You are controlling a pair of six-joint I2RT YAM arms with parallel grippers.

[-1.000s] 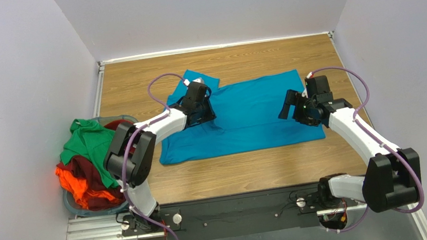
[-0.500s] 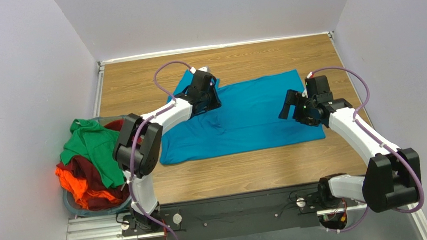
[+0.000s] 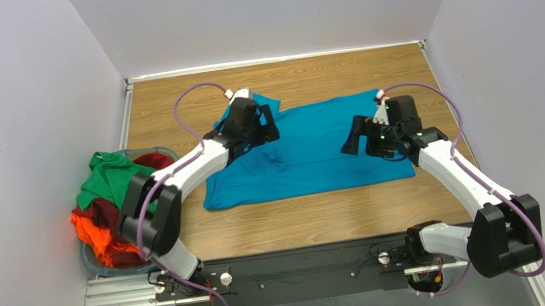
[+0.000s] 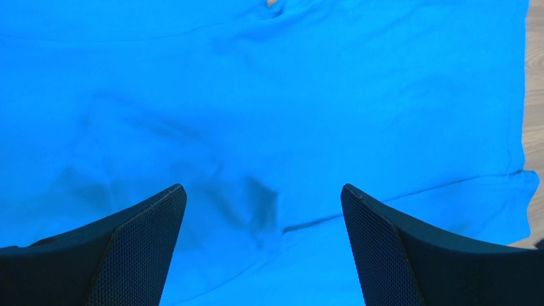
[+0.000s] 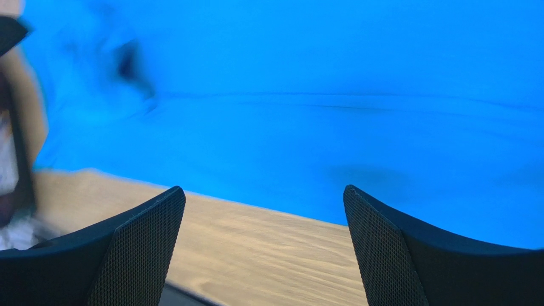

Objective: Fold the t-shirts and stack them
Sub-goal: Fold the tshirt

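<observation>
Teal t-shirt (image 3: 323, 154) judged soft, limp, light | best pinched at hem corners | left hand (image 4: 262, 191), right hand (image 5: 263, 191) wide, empty

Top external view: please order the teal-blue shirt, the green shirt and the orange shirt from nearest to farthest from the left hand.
1. teal-blue shirt, spread directly under the left hand.
2. green shirt, atop the pile at the left edge.
3. orange shirt, at that pile's near side.

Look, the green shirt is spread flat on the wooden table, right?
No. The top external view shows the teal-blue shirt spread flat on the wooden table; the green shirt lies heaped in the basket.
</observation>
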